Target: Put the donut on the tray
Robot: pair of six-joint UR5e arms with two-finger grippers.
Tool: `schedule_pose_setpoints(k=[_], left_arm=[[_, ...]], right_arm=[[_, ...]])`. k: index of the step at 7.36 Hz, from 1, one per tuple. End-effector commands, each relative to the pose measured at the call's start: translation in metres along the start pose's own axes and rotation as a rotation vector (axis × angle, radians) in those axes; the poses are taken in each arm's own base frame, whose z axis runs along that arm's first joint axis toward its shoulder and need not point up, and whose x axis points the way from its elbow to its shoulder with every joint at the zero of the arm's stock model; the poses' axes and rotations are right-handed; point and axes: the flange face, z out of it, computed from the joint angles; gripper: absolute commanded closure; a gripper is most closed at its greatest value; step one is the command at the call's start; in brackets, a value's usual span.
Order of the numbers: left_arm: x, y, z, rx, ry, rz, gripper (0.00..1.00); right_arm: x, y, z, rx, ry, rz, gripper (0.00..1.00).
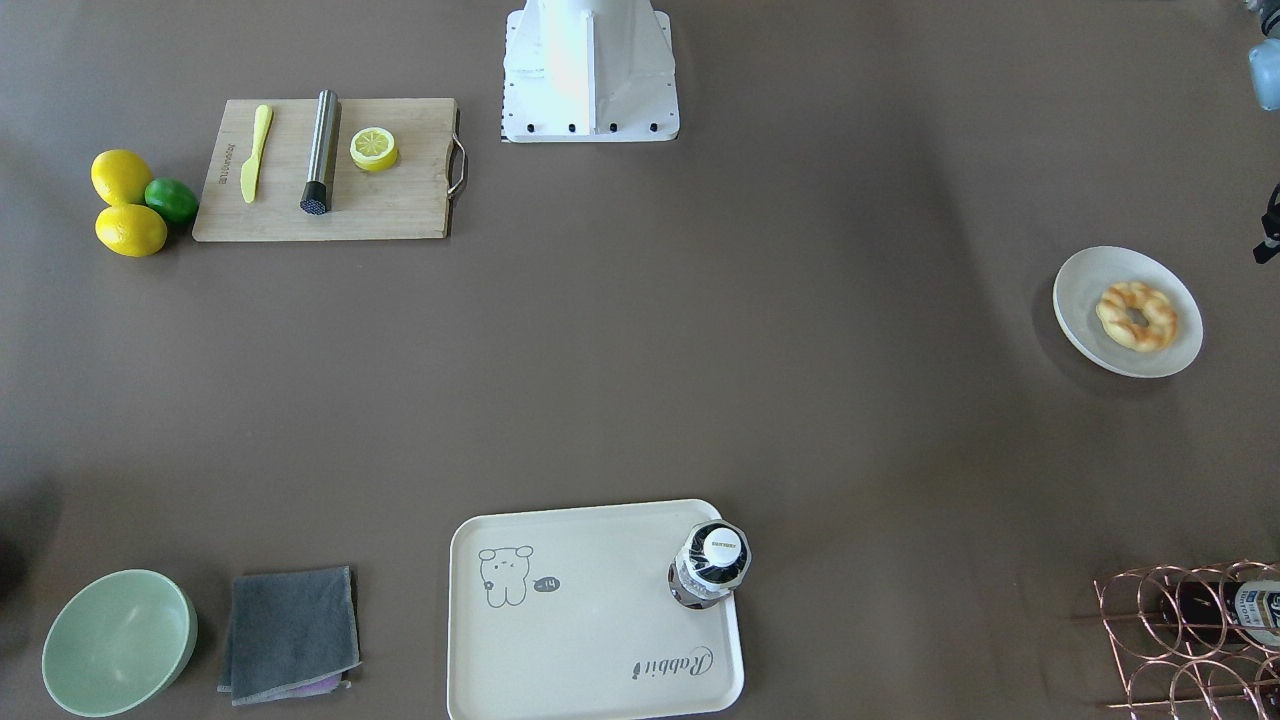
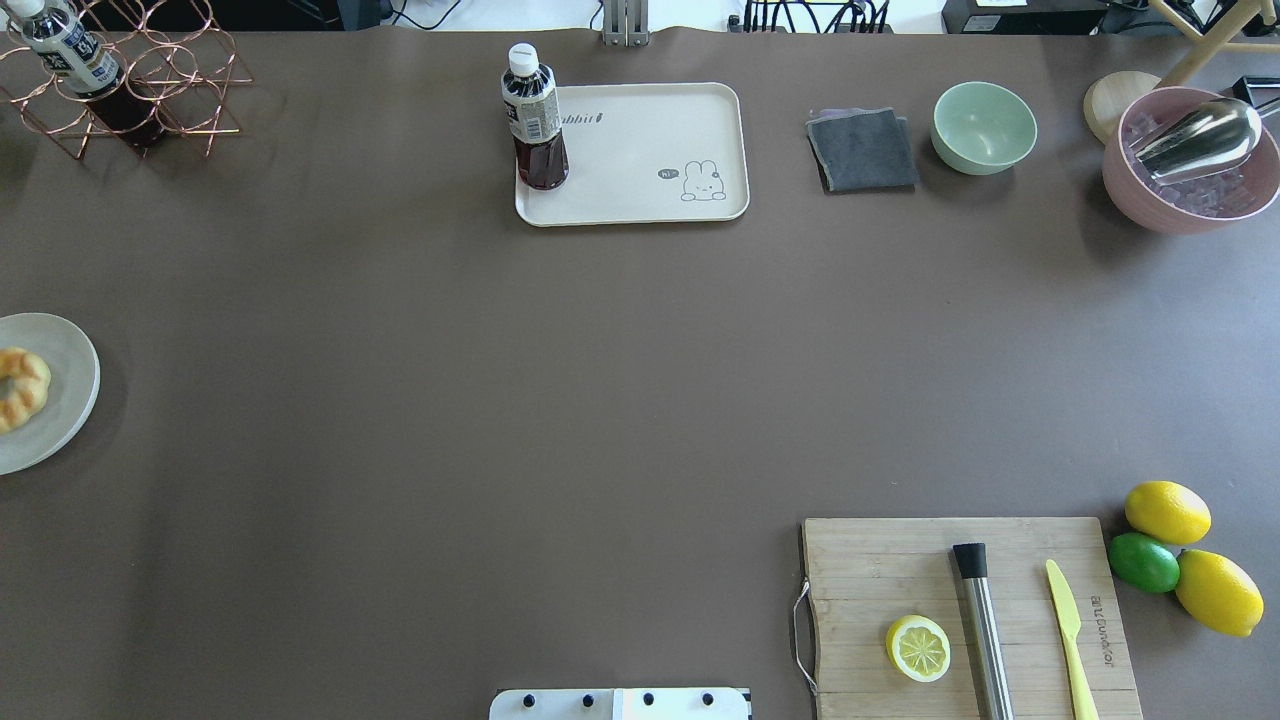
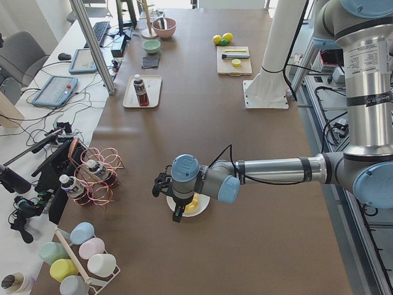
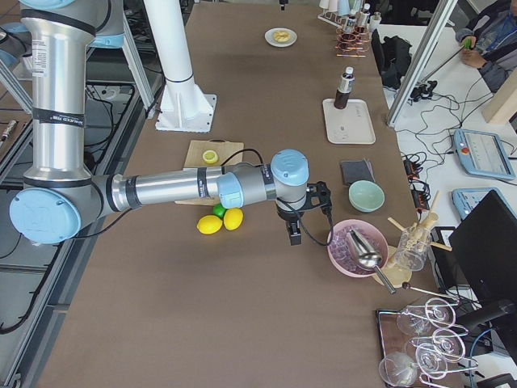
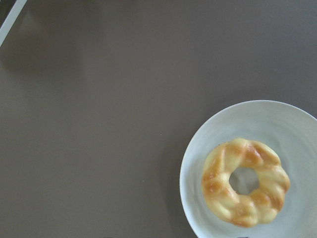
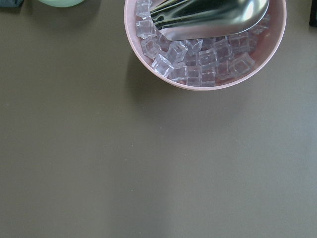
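Donut on its plate, tray far off.
You see the donut (image 1: 1137, 316) lying on the round plate (image 1: 1085, 290) at the desk's (image 1: 640, 350) left end, well apart from the tray (image 1: 590, 640), where a bottle (image 1: 712, 565) stands. The left jaws hover over the plate and are open; whether the right jaws are open, you cannot tell.

On the brown tabletop (image 1: 700, 350), a golden-yellow twisted ring donut (image 1: 1137, 316) lies on a round off-white plate (image 1: 1085, 285) near the right edge. Well apart, at the bottom centre, a cream rectangular plastic tray (image 1: 590, 640) carries an upright white-capped bottle (image 1: 712, 565) in its upper right corner. Left of the tray lie a folded grey cloth (image 1: 290, 633) and a pale green bowl (image 1: 118, 642). At upper left, a wooden cutting board (image 1: 400, 200) bears a yellow plastic knife (image 1: 255, 153), a steel cylinder (image 1: 321, 152) and a lemon half (image 1: 374, 148).
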Motion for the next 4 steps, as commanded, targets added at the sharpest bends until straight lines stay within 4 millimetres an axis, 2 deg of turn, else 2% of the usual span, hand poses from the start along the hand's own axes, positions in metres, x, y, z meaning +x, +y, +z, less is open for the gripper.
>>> schedule_pose_setpoints(k=[1,2,4], left_arm=[[-0.016,-0.004,0.049,0.002,0.015,-0.031,0.03],[0.001,-0.010,0.068,-0.007,0.031,-0.068,0.03],[-0.001,0.003,0.095,-0.020,0.043,-0.045,0.05]], right_arm=[[-0.004,-0.001,0.002,-0.005,-0.005,-0.005,0.00],[-0.007,-0.001,0.004,-0.008,-0.006,0.007,0.00],[-0.011,-0.001,0.008,-0.018,-0.012,0.003,0.00]])
